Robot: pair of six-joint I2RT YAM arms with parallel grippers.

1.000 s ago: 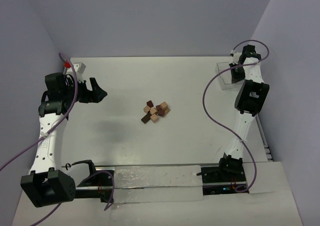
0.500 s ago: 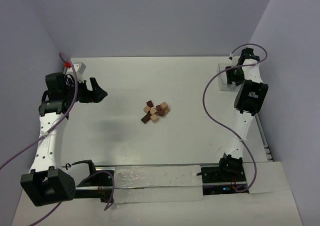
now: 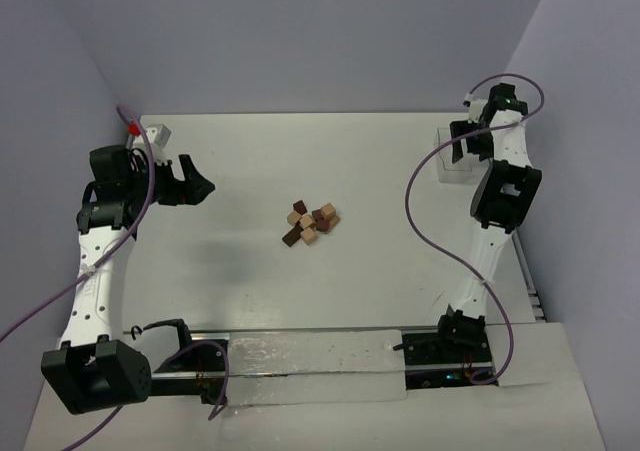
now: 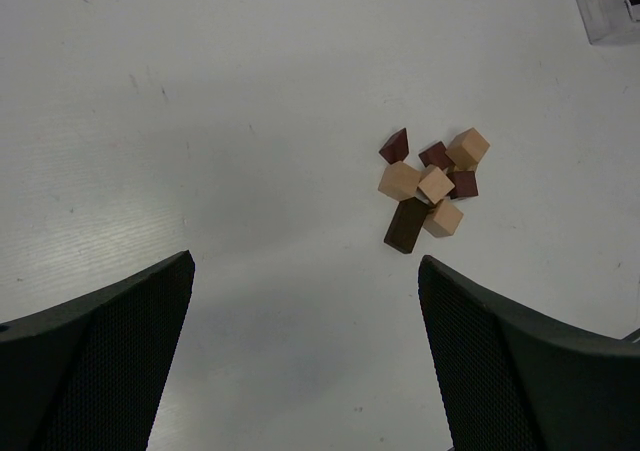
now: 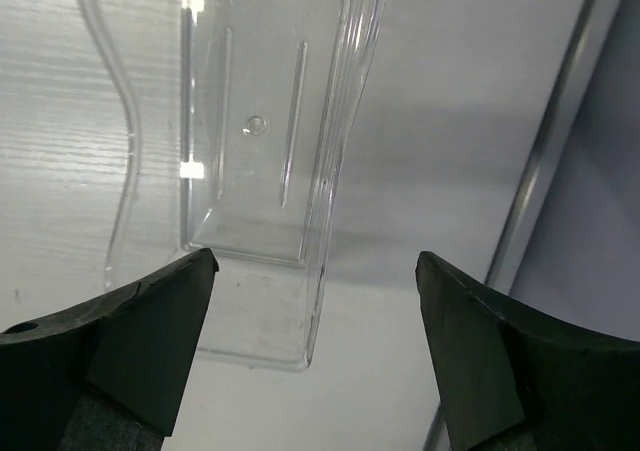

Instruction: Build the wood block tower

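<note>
The wood blocks (image 3: 311, 223), tan and dark brown cubes, lie in a loose heap at the table's middle, also seen in the left wrist view (image 4: 430, 189). No tower shows in any view. My left gripper (image 3: 200, 186) hangs open well left of the heap, nothing between its fingers (image 4: 305, 261). My right gripper (image 3: 462, 143) is at the back right, far from the blocks. Its jaws stand open (image 5: 315, 261) just above the near right corner of a clear tray, and they hold nothing.
The clear plastic tray (image 5: 260, 171) lies on the table at the back right (image 3: 450, 166), close to the table's right edge and a metal rail (image 5: 560, 151). A small white piece with a red tip (image 3: 150, 131) at the back left is part of my left arm. Walls close in on both sides.
My right gripper's jaws have spread wide above the clear tray and its wrist has shifted slightly. The left arm and the blocks have not moved.
</note>
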